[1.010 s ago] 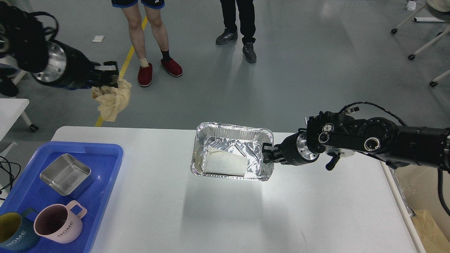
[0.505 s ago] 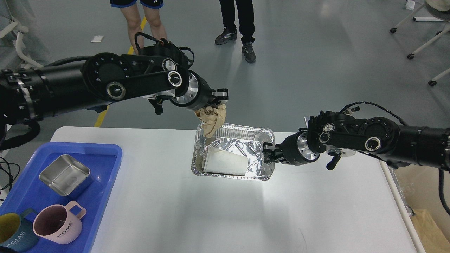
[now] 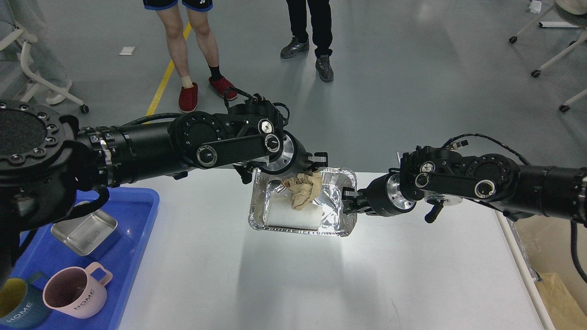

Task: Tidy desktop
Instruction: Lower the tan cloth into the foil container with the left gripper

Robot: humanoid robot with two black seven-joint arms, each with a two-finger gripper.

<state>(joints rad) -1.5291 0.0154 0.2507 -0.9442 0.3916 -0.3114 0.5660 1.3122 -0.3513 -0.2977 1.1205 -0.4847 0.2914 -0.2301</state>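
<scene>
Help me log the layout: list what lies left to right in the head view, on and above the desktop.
Blue mug → pink mug → steel tin → foil tray → brown paper wad → right tool.

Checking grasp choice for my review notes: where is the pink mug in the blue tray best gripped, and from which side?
Grip the pink mug by its handle, coming from above on its right; it stands upright with the handle jutting clear toward the desktop, while the dark mug crowds its left.
</scene>
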